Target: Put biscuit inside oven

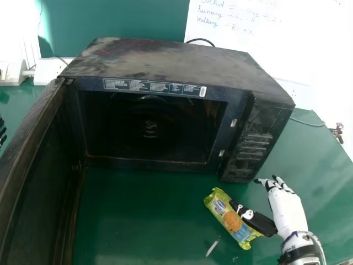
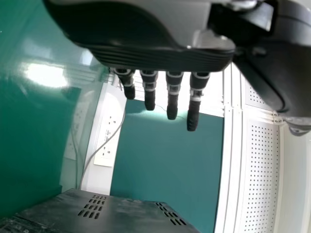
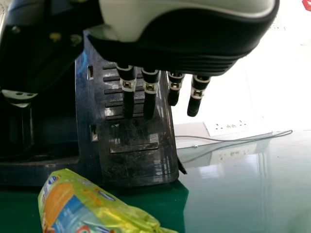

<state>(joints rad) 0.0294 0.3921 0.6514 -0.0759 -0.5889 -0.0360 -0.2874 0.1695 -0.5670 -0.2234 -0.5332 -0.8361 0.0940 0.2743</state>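
Note:
My right hand (image 1: 288,211) is beside the biscuit packet (image 1: 225,214), its fingers straight and its thumb reaching toward the packet's right edge; whether they touch is unclear. In the right wrist view the hand (image 3: 149,87) hangs before the oven's control panel, with the yellow-green biscuit packet (image 3: 87,206) lying on the table. The black oven (image 1: 176,61) stands behind the packet, its door (image 1: 33,143) swung wide on the left and its cavity dark. At the head view's left edge are fingertips of my left hand (image 1: 2,131); the left wrist view has the left hand (image 2: 172,94) with straight fingers.
A small pale scrap (image 1: 212,248) lies on the green table (image 1: 138,221) near the packet. Cables and a white socket strip (image 1: 295,93) run behind the oven. The open door forms a tall barrier on the left.

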